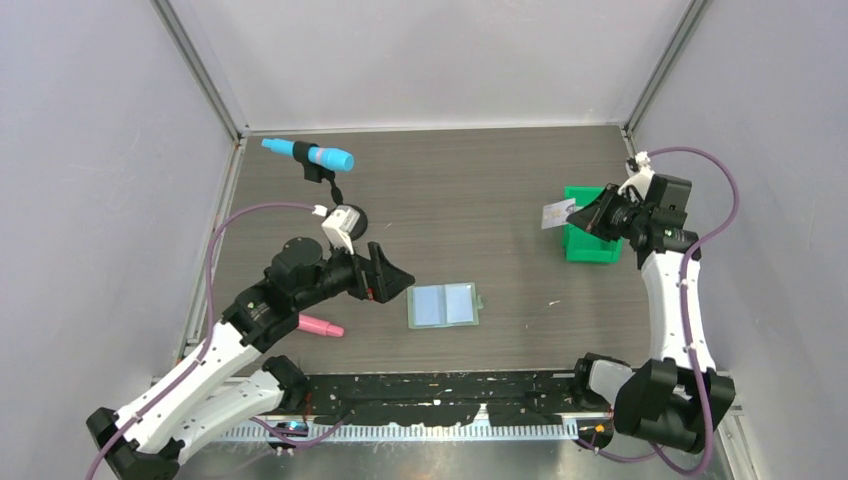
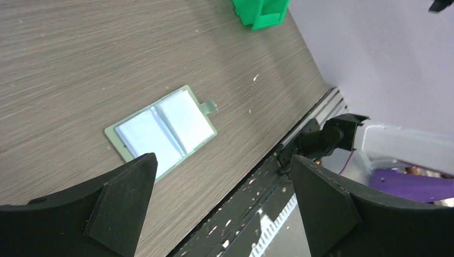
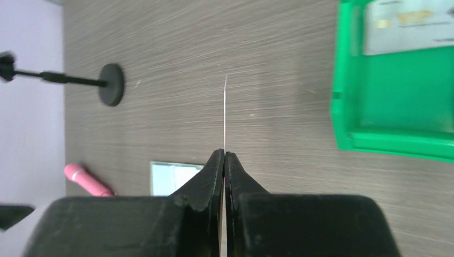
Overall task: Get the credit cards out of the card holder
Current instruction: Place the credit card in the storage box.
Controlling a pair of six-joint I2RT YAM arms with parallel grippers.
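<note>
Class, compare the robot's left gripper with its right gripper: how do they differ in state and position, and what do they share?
The left gripper is wide open and empty; the right gripper is shut on a credit card, seen edge-on. The left gripper hangs near the card holder, not touching it; the right gripper is beside the green bin, which holds another card. Both have black fingers.

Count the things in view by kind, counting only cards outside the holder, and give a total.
credit cards: 2, one in the right gripper, one in the green bin
card holder: 1
green bin: 1
pink tube: 1
blue cylinder on a black stand: 1
total: 6
</note>
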